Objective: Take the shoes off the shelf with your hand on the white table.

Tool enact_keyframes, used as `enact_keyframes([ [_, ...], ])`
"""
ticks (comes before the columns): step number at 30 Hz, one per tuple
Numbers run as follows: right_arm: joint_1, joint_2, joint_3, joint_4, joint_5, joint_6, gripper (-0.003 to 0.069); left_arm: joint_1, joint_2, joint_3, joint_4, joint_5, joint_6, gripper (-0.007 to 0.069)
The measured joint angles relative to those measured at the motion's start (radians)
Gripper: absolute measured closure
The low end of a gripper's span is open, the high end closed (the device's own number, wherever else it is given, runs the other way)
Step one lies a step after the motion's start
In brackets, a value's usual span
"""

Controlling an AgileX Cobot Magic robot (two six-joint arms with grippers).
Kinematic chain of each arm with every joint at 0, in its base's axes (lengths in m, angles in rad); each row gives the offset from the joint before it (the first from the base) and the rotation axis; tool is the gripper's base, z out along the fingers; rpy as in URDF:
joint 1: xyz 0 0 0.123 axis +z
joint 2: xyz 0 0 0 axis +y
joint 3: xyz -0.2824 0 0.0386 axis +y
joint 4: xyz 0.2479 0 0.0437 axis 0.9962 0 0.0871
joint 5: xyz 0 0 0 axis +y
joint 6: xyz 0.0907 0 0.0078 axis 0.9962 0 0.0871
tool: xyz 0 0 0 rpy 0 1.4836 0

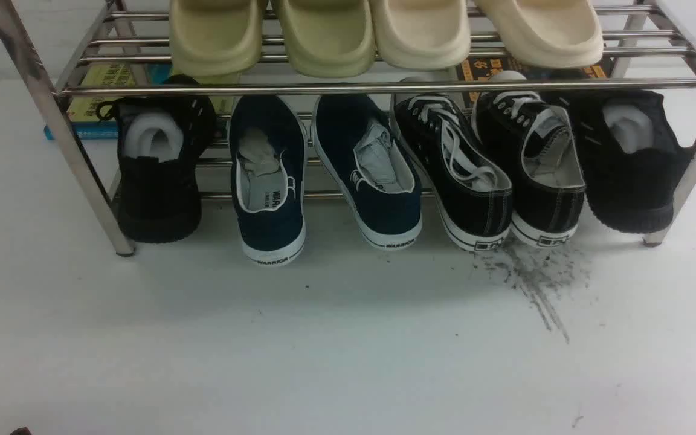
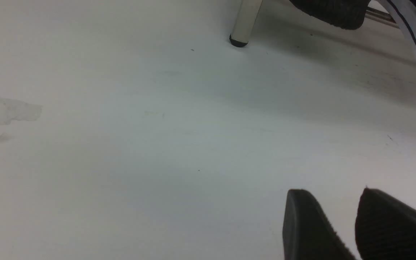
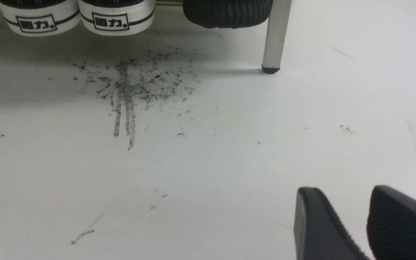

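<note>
**Scene layout.** The shoes (image 1: 475,199), a pair of black canvas lace-up sneakers, sit on the lower tier of the shelf (image 1: 384,89), right of centre in the front view. Their heels face the camera and overhang the white table (image 1: 348,362). Dark scuff streaks (image 1: 535,278) mark the table directly below the heels.

**Obstructions.**
- The front rail of the upper tier crosses above the toe caps.
- A navy slip-on (image 1: 372,175) lies just beside the pair at left.
- An all-black knit sneaker (image 1: 626,163) presses against it at right (its mate (image 1: 157,175) stands at the far left).
- Olive slippers (image 1: 275,36) and cream slippers (image 1: 481,30) fill the upper tier.
- Books (image 1: 97,90) lie behind the shelf.

**Markings.** "WARRIOR" is printed on the navy heels. Each sneaker heel carries a boxed logo. The book titles are unreadable.

**Grippers.** The left gripper (image 2: 332,202) and the right gripper (image 3: 343,202) each show fingers spread, with bare table between them.
</note>
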Motion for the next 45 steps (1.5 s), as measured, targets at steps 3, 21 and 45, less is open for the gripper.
enact_keyframes([
  [3,0.000,0.000,0.000,0.000,0.000,0.000,0.0420,0.000,0.000,0.000,0.000,0.000,0.000,0.0383],
  [21,0.000,0.000,0.000,0.000,0.000,0.000,0.0419,0.000,0.000,0.000,0.000,0.000,0.000,0.0383],
  [45,0.000,0.000,0.010,0.415,-0.111,0.311,0.0419,0.000,0.000,0.000,0.001,0.000,0.000,0.0383],
])
